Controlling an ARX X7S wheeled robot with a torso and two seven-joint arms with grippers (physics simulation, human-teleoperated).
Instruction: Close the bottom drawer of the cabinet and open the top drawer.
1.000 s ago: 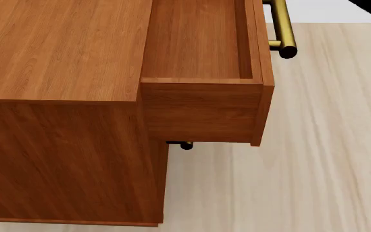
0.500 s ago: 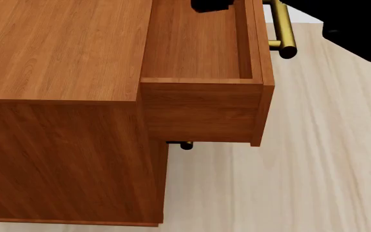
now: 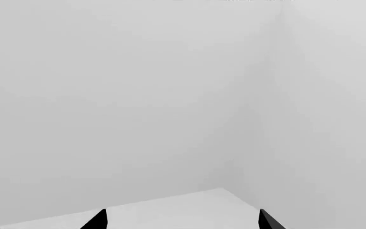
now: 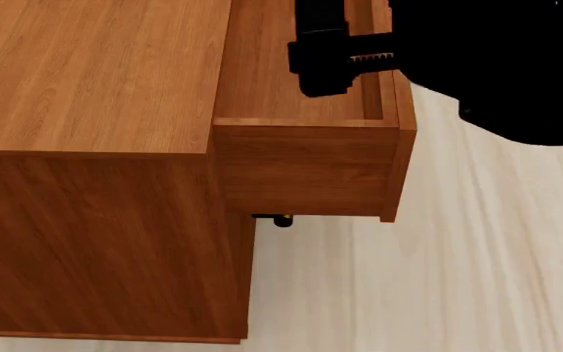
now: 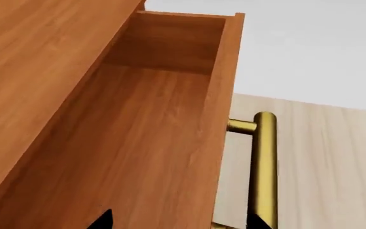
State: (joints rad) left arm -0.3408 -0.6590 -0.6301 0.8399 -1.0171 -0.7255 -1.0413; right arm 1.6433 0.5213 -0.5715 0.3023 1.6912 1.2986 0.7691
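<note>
Reddish-brown wood: the top drawer [image 4: 306,158] stands pulled out of the cabinet [image 4: 86,147], though only partway; the bottom drawer is hidden. Right gripper [image 4: 345,62] hovers above it, fingers spread; left gripper [image 3: 181,222] also spread, empty.

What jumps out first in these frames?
The cabinet has its top drawer pulled out and empty. The right tool hangs black over the drawer's front edge, astride it and the brass handle. The left wrist view shows only blank grey walls.
</note>
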